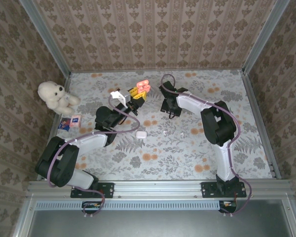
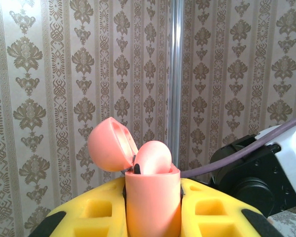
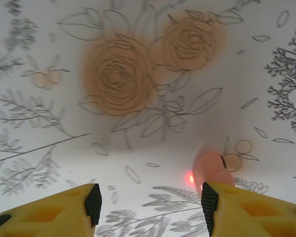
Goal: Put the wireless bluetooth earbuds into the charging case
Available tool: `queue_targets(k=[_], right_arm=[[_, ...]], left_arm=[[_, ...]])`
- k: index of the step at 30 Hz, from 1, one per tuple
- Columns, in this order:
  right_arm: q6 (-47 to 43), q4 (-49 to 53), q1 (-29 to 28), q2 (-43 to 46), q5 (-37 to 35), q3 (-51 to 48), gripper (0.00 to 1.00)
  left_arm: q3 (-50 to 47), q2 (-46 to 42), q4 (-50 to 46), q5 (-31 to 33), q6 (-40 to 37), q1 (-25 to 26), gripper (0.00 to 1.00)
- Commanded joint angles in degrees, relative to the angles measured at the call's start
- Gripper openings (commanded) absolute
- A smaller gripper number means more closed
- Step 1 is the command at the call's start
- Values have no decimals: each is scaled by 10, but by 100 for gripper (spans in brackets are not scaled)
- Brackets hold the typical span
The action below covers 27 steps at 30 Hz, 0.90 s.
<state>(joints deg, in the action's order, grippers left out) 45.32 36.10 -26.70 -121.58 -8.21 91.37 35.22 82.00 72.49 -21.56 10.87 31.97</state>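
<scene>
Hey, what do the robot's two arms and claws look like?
Both the left arm and right arm have white links, bulky black joints and a loose purplish-grey cable running alongside. The left claw and right claw have chunky yellow fingers with recessed pockets and black pads.

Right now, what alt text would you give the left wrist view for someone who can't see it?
The yellow-fingered left gripper clamps an upright orange-pink charging case, its lid flipped open to the upper left. Behind are patterned wallpaper and a metal post; the right arm with its purple cable sits at lower right.
</scene>
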Motion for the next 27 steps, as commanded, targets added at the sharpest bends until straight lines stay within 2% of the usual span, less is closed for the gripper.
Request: queue_targets(k=[1,12,19,27], right_arm=[[8,-1,11,12,-1,-20,59],[5,-14,23,68,-3,-61,59],[30,7,24,60,-10,-48,59],[-110,-33,23,43,29,-38,58]], left_arm=[[11,-5,20,1,4,5,0],[15,-1,20,-1,4,6,0],[20,3,20,-3,5,6,0],[22,0,19,-3,3,6,0]])
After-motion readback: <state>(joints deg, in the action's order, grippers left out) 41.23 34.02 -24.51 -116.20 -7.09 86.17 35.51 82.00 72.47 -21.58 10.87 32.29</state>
